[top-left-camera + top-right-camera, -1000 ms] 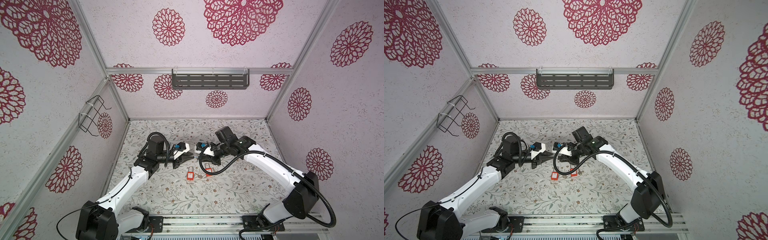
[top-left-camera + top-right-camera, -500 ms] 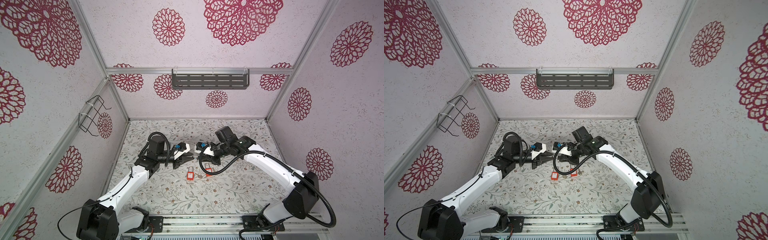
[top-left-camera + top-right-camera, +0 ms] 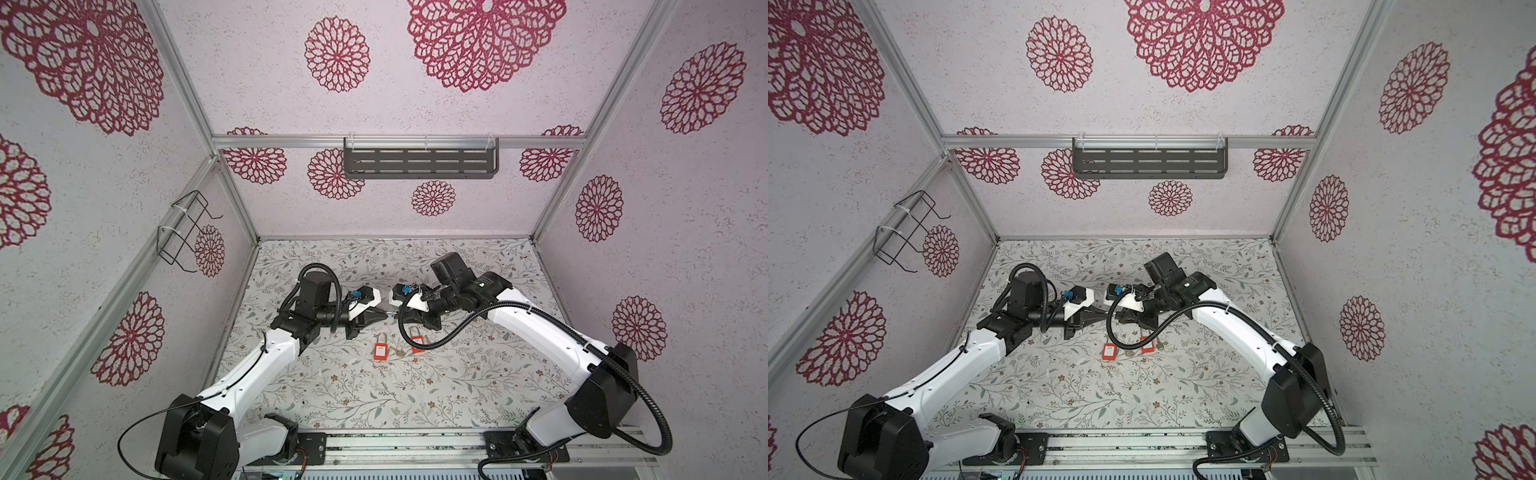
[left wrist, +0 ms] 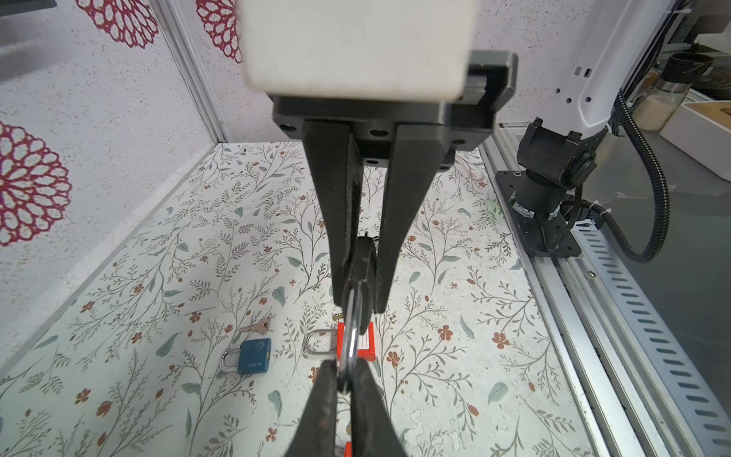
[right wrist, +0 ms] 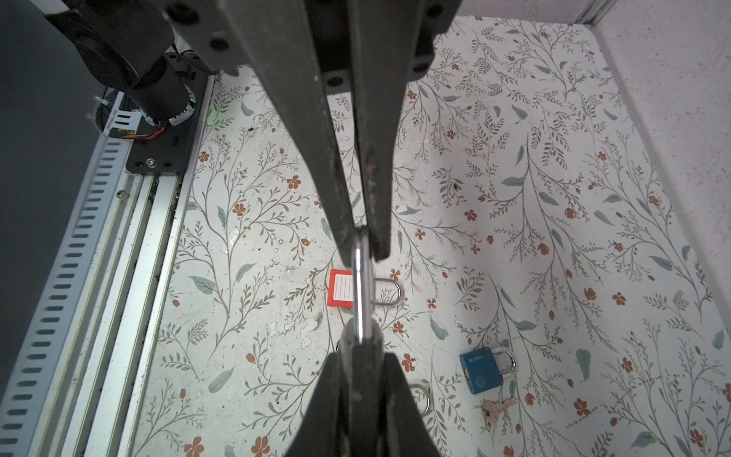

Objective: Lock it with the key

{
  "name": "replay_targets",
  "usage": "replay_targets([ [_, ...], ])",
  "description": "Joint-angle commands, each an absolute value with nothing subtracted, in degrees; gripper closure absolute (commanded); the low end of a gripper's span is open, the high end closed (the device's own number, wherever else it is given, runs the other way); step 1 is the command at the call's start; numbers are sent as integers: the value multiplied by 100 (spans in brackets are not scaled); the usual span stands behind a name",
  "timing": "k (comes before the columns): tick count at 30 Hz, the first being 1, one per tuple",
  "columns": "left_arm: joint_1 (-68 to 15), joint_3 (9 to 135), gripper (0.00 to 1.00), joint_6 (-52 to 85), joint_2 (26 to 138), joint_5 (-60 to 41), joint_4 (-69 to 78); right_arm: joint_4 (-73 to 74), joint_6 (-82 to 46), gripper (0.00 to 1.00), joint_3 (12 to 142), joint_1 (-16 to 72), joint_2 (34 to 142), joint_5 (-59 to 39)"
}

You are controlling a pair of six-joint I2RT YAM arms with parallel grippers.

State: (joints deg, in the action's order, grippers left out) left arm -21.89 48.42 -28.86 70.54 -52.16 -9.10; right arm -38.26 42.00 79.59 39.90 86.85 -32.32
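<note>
L claw (image 4: 358, 302) & R claw (image 5: 366, 247) meet tip to tip in mid-air above the table (image 3: 332, 386), approx. mid-table in both top views. L claw is clenched on the end of a padlock's silver shackle, fingers tight on either side. The shackle runs straight across to the R claw, which is pinched shut on the padlock's dark body, so body + shackle bridge the two claws, off the table. Below them on the table: red padlock (image 3: 381, 350), lying flat w/ shackle pointing away from the arm bases, & a second red padlock (image 3: 419, 350) just beside it, partly under the R arm's black cable (image 3: 457, 330). Blue padlock (image 5: 484, 370) lies flat farther toward the back wall, apart from the red ones, w/ a small bare spare key (image 5: 496, 407) near it, not touching.
</note>
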Motion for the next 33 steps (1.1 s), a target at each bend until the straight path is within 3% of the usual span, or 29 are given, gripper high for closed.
replay_targets([
  [1,-2256,5019,88,-2936,7102,-5396,-974,-3701,4190,96,8222,3973,8473,-3372],
  [8,-2270,5019,87,-2927,7110,-5414,-984,-3659,4196,96,8210,3973,8490,-3360],
  [14,-2292,5069,100,-2930,7167,-5483,-1019,-3589,4186,97,8169,3973,8464,-3342],
  [33,-2613,5372,100,-2900,7675,-5563,-1318,-2777,4446,100,7624,3983,8302,-3970],
])
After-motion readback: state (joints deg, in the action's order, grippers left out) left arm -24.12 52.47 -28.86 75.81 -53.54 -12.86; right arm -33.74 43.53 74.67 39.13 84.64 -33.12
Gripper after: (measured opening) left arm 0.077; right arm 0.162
